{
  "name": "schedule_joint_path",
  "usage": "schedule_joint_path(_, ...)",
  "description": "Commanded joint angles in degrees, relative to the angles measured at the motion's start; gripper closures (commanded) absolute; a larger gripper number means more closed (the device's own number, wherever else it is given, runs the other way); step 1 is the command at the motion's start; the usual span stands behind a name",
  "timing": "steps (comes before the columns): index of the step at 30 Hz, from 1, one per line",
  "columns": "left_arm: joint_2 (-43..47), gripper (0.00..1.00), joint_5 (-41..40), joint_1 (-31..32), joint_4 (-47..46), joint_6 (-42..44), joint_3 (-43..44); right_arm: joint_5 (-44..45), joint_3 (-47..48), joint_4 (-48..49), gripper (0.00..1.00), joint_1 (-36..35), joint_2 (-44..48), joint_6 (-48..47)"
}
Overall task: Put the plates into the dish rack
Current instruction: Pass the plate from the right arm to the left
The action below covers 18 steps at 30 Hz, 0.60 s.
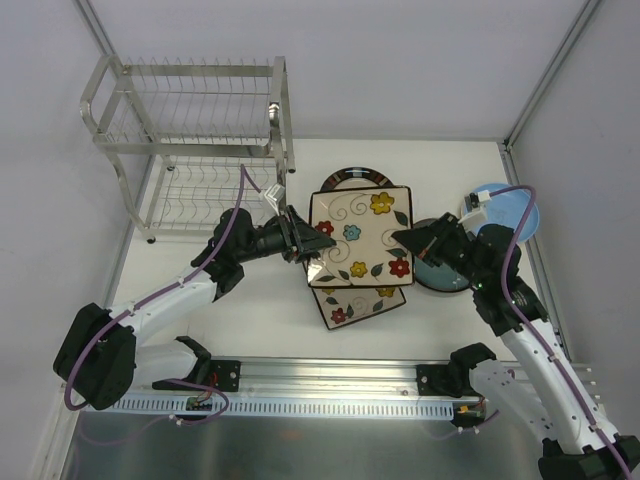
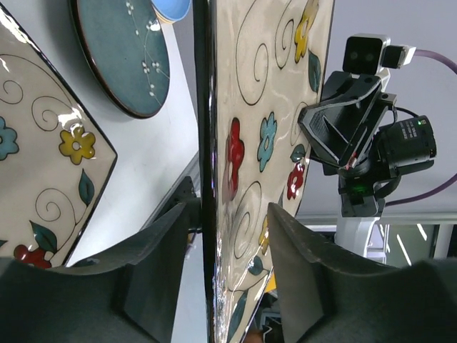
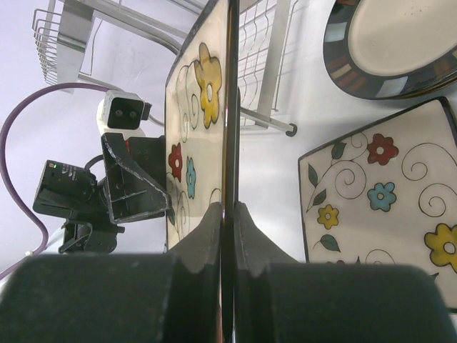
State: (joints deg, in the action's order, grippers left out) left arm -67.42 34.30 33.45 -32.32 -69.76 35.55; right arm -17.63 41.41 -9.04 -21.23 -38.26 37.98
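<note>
A flower plate [image 1: 360, 235] is pinched tight by the right tool [image 1: 405, 240]; it is not yet gripped by the left tool [image 1: 310, 243]. A second plate [image 1: 345, 310] is laid underneath.

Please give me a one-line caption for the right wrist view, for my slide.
Wrist view: the right gripper clamps the dark edge of a square floral plate, dish rack beyond.
</note>
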Motion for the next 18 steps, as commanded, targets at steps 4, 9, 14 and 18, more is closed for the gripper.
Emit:
schedule_joint_path(4,0.62,0.59,0.06,0.39,-4.42,-0.56,2.15,-3.90,0.87,15.80,0.99,0.14,0.99,6.06)
schedule_joint_path(9,0.89,0.59,-0.82,0.47,-5.30,-0.82,1.89,-4.34,-0.01,16.07,0.99,0.05,1.08,6.41)
schedule_joint_path(14,1.15,0.68,-1.35,0.39,-6.00,-1.00,1.36,-4.35,-0.45,15.63,0.99,0.14,1.26,6.41)
schedule_joint_path(18,1.85,0.87,-1.43,0.47,-6.53,-0.73,1.19,-4.52,-0.98,15.54,0.99,0.14,0.99,6.06)
